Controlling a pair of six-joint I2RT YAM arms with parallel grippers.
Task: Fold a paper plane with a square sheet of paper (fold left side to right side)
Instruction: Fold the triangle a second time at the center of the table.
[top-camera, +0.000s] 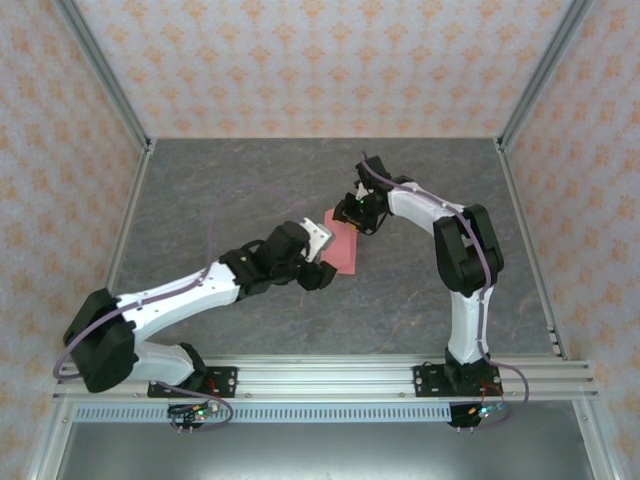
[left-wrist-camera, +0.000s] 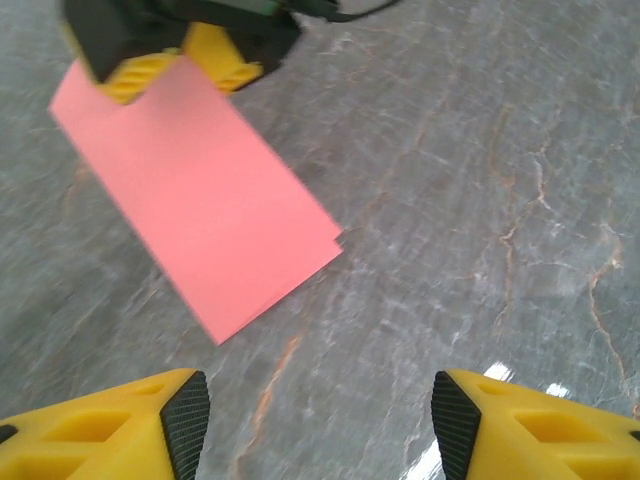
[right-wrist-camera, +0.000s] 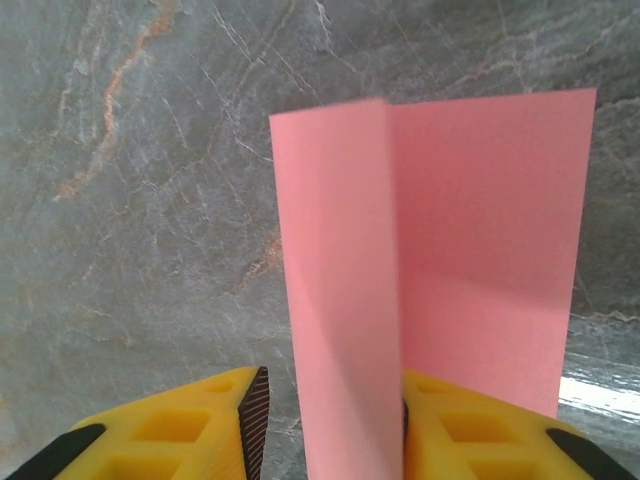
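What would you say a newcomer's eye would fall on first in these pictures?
The salmon-pink sheet of paper stands out most, folded into a rectangle in the middle of the grey marbled table. The right gripper straddles its far end, one flap raised between the parted fingers, while the left gripper hangs open just short of its near corner.
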